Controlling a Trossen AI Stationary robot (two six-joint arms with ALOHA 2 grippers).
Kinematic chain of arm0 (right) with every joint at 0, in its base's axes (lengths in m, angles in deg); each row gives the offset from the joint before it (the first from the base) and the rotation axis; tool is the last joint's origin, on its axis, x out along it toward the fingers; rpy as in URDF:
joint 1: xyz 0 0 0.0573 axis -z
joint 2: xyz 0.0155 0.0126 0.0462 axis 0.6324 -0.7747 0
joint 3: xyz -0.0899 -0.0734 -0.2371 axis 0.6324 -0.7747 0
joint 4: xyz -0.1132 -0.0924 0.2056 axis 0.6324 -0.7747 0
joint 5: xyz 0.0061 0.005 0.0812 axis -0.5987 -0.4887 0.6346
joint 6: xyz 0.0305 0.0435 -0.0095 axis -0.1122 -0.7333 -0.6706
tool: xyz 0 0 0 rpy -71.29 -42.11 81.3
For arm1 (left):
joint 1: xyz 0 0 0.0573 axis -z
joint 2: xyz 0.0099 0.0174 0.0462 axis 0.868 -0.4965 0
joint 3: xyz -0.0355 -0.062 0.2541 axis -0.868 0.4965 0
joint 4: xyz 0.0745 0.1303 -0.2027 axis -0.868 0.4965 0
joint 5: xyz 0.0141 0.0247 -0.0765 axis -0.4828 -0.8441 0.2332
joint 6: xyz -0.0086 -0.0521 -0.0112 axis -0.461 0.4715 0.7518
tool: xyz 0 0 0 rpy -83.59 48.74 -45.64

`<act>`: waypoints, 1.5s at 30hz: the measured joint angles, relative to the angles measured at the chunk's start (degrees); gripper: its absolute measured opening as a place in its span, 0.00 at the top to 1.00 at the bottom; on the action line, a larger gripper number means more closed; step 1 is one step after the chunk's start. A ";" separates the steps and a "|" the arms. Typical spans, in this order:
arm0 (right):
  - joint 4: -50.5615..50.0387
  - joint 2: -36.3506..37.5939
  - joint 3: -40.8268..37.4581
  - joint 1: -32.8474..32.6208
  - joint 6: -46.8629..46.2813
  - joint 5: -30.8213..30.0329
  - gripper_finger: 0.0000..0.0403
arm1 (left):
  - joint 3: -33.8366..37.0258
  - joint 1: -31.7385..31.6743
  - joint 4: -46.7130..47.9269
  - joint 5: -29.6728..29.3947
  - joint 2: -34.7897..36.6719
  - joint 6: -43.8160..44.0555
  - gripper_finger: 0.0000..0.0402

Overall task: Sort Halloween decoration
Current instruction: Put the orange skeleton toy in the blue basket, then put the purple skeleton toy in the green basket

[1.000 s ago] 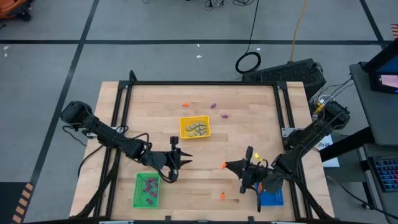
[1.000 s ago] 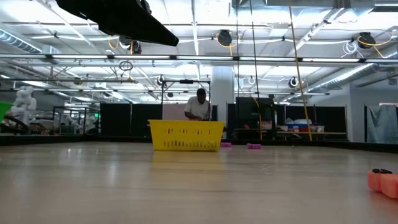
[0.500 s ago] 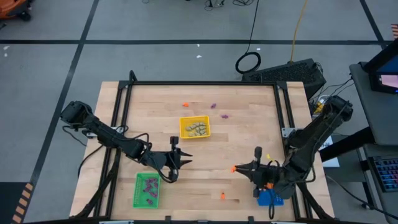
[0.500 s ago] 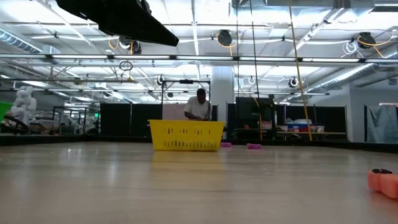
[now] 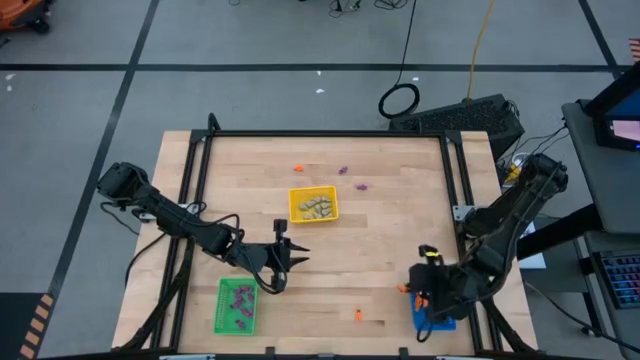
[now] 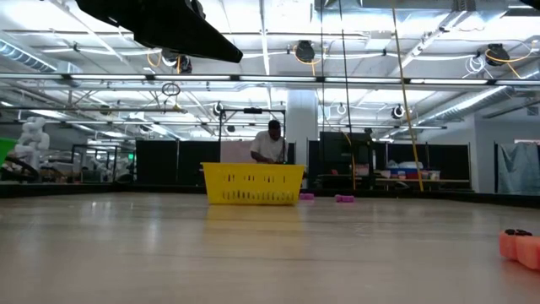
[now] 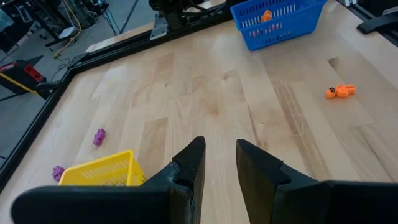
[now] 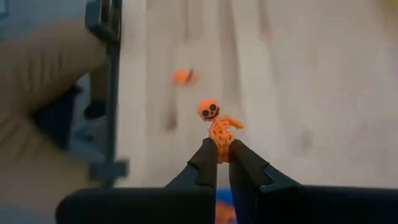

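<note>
Pale wooden table (image 5: 400, 225), framed by black rails, fills the high view. At its near right corner the right gripper (image 8: 222, 154) is pinched shut on an orange skeleton trinket (image 8: 217, 121), whose legs sit between the fingertips while its skull and ribs stick out past them. In the high view that gripper (image 5: 422, 290) hangs at the edge of the blue tray (image 5: 438, 320), which already holds an orange piece (image 7: 266, 15). Another orange trinket (image 5: 357, 315) lies on the wood near the tray, toward the middle of the near edge.

Farther left, the left gripper (image 7: 216, 163) hovers with its fingers narrowly apart and nothing between them, beside the green tray (image 5: 236, 305) holding purple trinkets. Beyond it stands the yellow tray (image 5: 313, 205) with pale pieces. 2 purple trinkets (image 5: 352, 177) and 1 orange one (image 5: 297, 167) lie loose toward the far edge.
</note>
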 joint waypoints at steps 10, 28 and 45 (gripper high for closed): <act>-6.65 -5.92 -0.04 0.09 -15.84 18.14 0.98 | 0.00 0.00 -0.07 0.00 0.00 0.07 0.78; -13.33 -18.60 -0.09 0.04 -24.64 29.12 0.81 | 0.00 -0.05 -1.84 -0.71 0.00 -0.11 0.78; -32.75 -3.54 -0.07 -5.30 -31.26 -0.17 0.58 | -19.60 -14.47 20.88 -1.55 -0.04 -2.51 0.78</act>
